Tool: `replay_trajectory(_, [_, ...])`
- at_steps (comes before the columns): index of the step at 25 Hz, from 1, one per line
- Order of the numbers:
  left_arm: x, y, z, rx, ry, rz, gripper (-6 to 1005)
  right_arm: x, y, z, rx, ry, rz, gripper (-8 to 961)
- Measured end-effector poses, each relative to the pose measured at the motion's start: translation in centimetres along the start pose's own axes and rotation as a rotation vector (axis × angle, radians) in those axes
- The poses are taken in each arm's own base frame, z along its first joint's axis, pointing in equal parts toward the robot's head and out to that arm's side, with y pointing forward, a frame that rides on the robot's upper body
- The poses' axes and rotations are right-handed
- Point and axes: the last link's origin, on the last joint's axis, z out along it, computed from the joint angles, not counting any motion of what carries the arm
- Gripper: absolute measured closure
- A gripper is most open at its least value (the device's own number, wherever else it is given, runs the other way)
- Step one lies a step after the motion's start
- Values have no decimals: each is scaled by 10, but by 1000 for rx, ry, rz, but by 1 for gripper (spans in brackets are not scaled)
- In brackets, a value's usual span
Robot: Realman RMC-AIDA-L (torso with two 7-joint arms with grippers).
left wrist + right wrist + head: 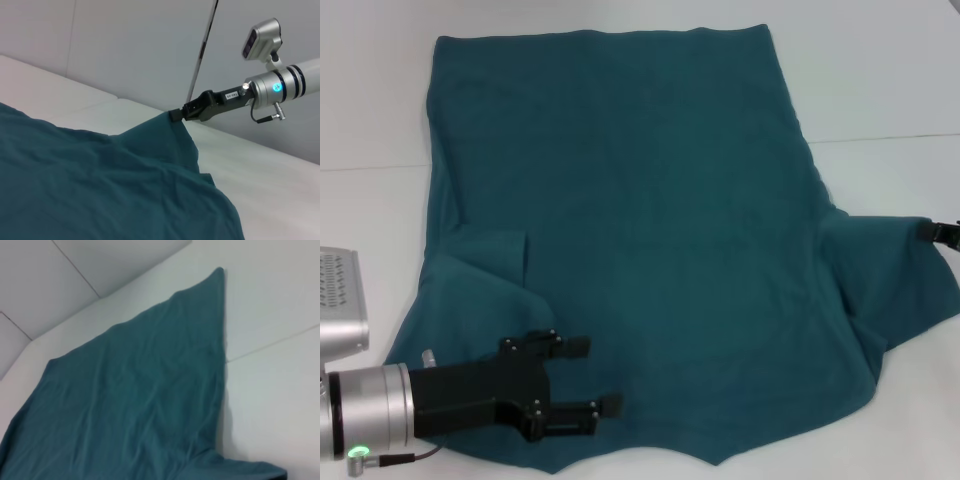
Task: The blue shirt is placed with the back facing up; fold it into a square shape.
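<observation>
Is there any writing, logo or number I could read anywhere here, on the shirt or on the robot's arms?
Blue shirt: plain side up, no lettering shows.
Right gripper, pinching the shirt's sleeve edge: a small white label sits on its black body, with print too small to read.
Left gripper, open over the shirt's near edge: no readable marks.
White table: no text.

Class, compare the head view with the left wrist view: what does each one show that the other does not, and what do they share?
Only the head view shows the left gripper, fingers open over the near edge of the blue shirt, and the whole spread-out garment. Only the left wrist view shows the right arm's silver wrist and its camera, and the grey wall behind. Both show the shirt, the white table and the right gripper pinching the sleeve's edge.
</observation>
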Motion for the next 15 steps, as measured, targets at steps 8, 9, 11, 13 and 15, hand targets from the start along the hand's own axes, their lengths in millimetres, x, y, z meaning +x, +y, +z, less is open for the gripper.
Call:
replay_trajectory(8, [1,0,1,0,14,-13,123,-15,3,-2,-5,-28,-32,948])
replay_trajectory(9, [2,0,1,0,14,-13,123,-15,3,-2,-5,-28,-32,948])
replay_trajectory(11, [2,0,1,0,17,-13,122,-18,3,-2,-3,-34,-37,947])
replay_trajectory(13, [2,0,1,1,19,-13,122,-22,4,-3,-3,-39,-47,947])
replay_trajectory(15, [2,0,1,-1,20,-15,122,-25,6,-1,-7,-39,-60,947])
